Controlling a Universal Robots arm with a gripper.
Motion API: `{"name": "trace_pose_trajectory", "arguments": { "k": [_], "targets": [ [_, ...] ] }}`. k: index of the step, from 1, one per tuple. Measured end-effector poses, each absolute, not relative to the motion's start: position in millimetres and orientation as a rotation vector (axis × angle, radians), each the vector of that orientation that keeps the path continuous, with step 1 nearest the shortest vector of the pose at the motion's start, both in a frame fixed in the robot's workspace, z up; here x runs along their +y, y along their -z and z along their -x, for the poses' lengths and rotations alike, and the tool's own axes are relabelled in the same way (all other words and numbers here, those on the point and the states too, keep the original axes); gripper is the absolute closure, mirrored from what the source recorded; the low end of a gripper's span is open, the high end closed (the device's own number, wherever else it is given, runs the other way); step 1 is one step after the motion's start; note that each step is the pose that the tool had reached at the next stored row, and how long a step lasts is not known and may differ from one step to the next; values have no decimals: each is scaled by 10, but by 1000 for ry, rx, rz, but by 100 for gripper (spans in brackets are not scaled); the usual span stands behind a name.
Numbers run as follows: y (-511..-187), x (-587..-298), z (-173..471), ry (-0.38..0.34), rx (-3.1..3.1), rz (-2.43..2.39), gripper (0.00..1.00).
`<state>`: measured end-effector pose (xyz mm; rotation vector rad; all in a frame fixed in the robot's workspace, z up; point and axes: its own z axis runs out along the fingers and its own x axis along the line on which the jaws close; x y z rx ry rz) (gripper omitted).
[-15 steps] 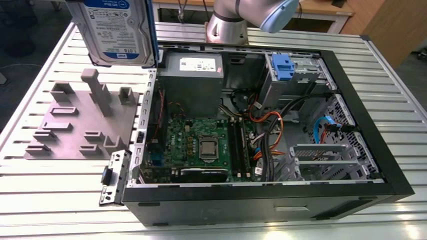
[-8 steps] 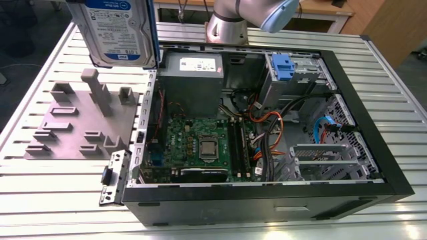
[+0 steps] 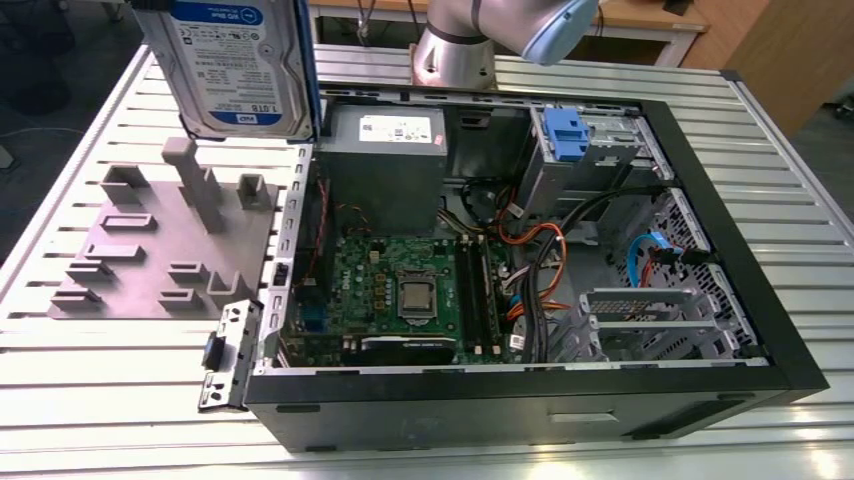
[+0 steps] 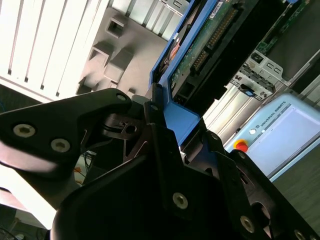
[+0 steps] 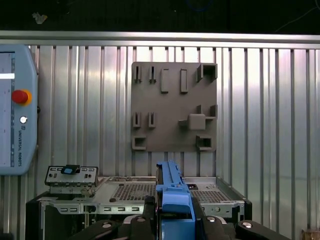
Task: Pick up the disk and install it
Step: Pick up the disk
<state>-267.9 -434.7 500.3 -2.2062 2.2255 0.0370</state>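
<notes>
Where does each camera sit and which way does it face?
Exterior view: off the arm, raised, looking down into the open computer case; the arm shows behind it.
Second wrist view: at the wrist, looking along the gripper, shut on the disk.
First wrist view: at the wrist, looking straight down on the grey slotted tray, gripper in the foreground.
Shared: all three show disk and tray; both wrist views show the teach pendant.

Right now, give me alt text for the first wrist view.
The gripper is shut on the disk, seen edge-on by its blue frame. Past it lie the open computer case, the grey slotted tray on the slatted metal table, and a pendant with a red button.
</notes>
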Motion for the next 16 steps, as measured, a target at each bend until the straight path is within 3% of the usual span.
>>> {"name": "trace_pose_trajectory", "arguments": {
  "k": [16],
  "targets": [
    [-5003, -4348, 2571, -37, 2225, 2206, 64]
  ]
}}
